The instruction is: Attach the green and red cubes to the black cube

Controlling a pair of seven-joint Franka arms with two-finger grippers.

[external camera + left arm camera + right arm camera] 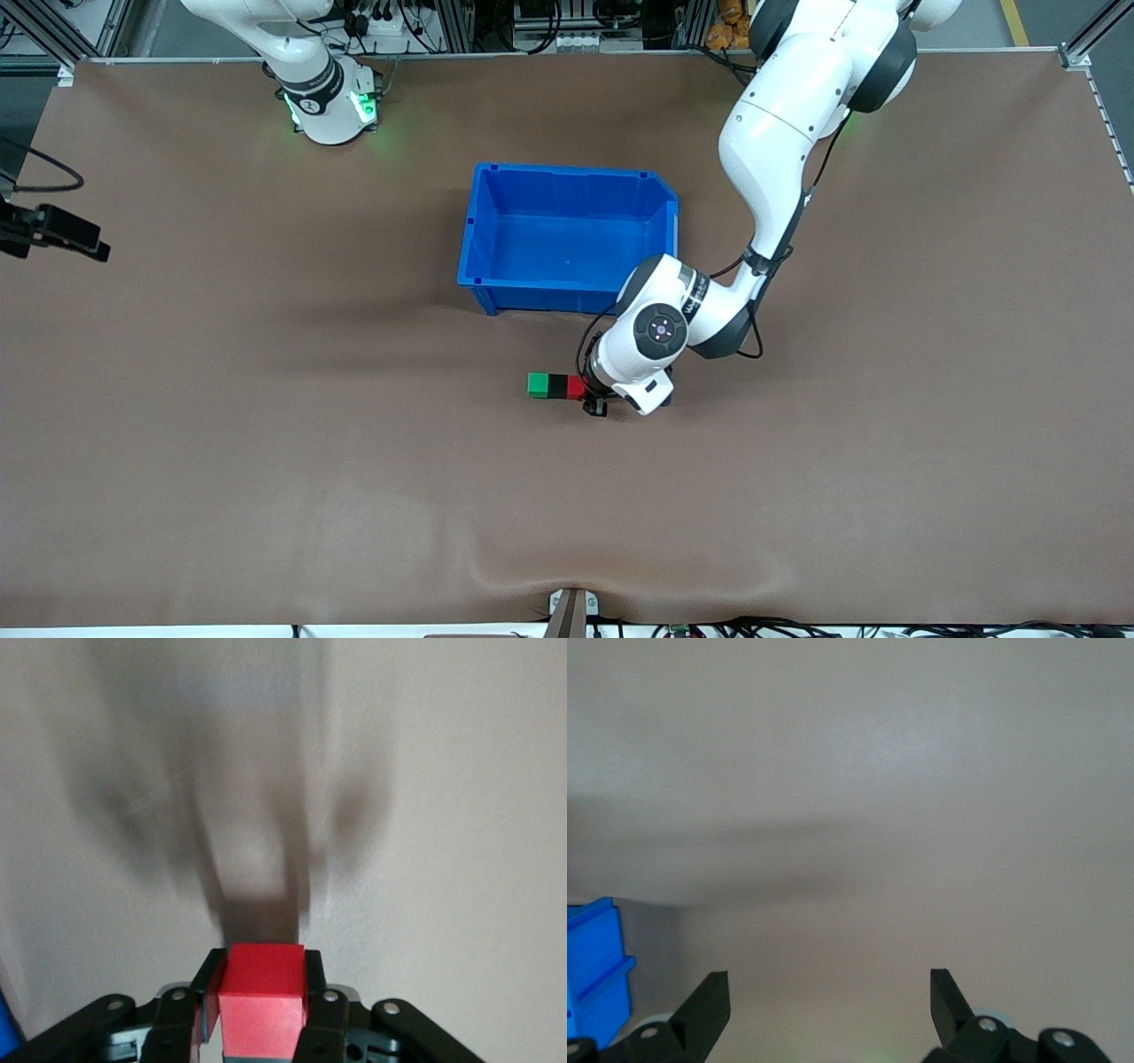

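three joined cubes (556, 386); left gripper (260, 1005) grips one.

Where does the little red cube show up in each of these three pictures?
Front view: red cube ends the row beside the black cube, at the left gripper.
Left wrist view: red cube between the fingers.
Right wrist view: absent.
Shared landmark: blue bin.

The left gripper (595, 400) is mostly covered by its own wrist in the front view. In the left wrist view, the red cube (260, 999) between its fingers hides all but a thin strip of the black cube (558, 385).
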